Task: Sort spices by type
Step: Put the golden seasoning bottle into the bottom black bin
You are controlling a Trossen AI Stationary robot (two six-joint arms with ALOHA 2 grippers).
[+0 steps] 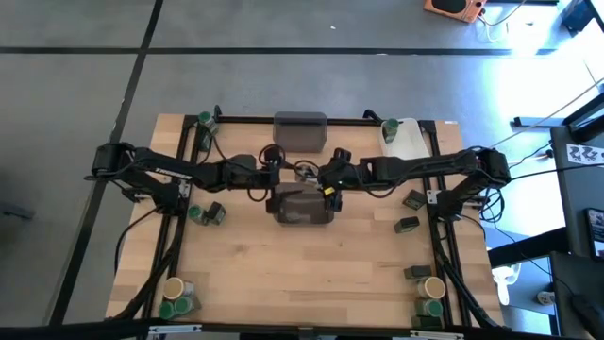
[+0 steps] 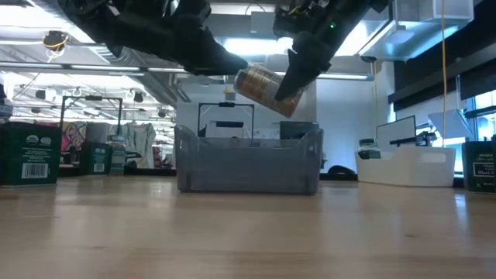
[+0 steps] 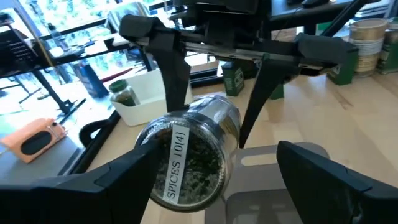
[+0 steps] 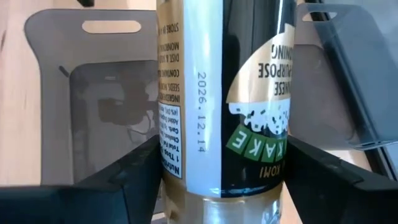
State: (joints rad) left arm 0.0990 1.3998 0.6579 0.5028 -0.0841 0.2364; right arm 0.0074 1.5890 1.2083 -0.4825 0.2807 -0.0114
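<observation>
Jar (image 2: pixel 263 89), glass, labelled, clamped across its body by right gripper (image 2: pixel 288 87) above grey bin (image 2: pixel 248 159); left gripper (image 1: pixel 269 176) beside it, jaws apart; likely rigid, smooth, slippery, light, breakable; grip mid-body.

I saw the wooden table (image 1: pixel 311 264) carrying two grey bins (image 1: pixel 302 204) at its middle, a white tray (image 1: pixel 406 140), and spice containers (image 1: pixel 179 297) around its edges.
</observation>
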